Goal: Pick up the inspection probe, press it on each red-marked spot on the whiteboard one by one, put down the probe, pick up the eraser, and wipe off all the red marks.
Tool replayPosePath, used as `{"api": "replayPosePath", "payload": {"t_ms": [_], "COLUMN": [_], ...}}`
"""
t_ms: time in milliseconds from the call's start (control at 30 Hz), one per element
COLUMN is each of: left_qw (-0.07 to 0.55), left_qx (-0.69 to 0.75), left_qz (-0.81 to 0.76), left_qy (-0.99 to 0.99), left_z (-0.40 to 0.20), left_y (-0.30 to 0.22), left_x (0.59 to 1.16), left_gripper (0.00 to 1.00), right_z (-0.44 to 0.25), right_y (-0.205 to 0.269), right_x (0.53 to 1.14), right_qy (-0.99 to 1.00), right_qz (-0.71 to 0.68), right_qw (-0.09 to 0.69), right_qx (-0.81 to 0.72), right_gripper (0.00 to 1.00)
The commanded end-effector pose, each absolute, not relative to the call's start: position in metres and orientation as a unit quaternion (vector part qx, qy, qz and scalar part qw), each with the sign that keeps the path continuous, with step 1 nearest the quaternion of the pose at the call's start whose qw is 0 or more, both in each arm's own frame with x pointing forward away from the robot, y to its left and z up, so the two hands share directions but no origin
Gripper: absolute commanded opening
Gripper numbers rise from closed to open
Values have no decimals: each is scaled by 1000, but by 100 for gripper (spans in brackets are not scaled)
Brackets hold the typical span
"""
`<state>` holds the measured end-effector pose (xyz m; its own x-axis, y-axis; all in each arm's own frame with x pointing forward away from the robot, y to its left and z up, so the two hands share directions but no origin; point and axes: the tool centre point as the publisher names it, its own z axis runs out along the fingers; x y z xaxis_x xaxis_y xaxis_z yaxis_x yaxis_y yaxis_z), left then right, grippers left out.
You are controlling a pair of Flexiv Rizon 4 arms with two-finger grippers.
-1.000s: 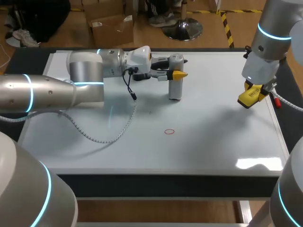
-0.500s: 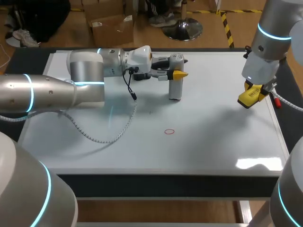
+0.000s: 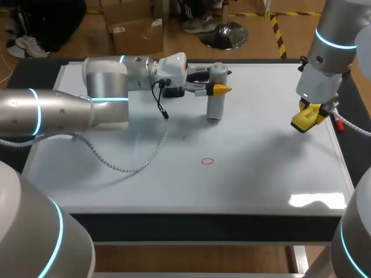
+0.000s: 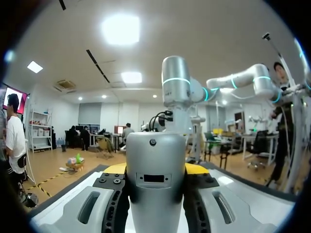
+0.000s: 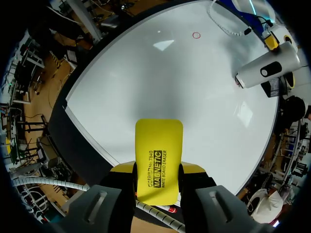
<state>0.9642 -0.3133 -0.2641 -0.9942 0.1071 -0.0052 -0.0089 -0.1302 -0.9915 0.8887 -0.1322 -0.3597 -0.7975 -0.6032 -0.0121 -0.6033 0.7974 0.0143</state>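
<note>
Not much has changed from the earlier shot. The left gripper and the probe it holds have nudged a touch toward the back edge of the whiteboard and a hair to the right. The right arm hasn't budged at all.

The left claw is pinched on the grey probe, one finger on each side of the body. You can see that clearly in the left wrist view, where the probe fills the gap between the yellow tips. The probe stands upright over the back-middle of the board. I can't tell if its bottom end actually touches the surface.

The right gripper is clamped on the yellow eraser, hovering near the board's right edge, toward the back.

One red mark shows, a small circle a bit in front of the board's middle. It's well apart from the probe and even further from the eraser.

Room-wise, there's a big bare stretch of board between the two grippers and all around the red circle, right down to the front edge. The only clutter is the left arm's coiled cable, which droops in a loop over the left part of the board, to the left of the mark.
</note>
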Motion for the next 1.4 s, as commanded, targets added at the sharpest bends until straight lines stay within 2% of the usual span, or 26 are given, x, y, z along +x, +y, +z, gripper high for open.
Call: {"api": "replayPosePath", "payload": {"t_ms": [33,700,1400], "left_qw": [36,15,10], "left_qx": [-41,-55,-41], "left_qz": [743,741,745], "left_qy": [-668,-670,-665], "left_z": [-246,-187,-179], "left_y": [-310,-327,-338], "left_x": [965,1014,1070], "left_gripper": [0,0,0], "right_z": [-359,-359,-359], "right_y": [-133,-133,-133], "right_x": [889,889,889], "right_qy": [948,948,948], "right_qz": [8,8,8], "right_qw": [2,2,2], "right_qx": [-319,-319,-319], "right_gripper": [0,0,0]}}
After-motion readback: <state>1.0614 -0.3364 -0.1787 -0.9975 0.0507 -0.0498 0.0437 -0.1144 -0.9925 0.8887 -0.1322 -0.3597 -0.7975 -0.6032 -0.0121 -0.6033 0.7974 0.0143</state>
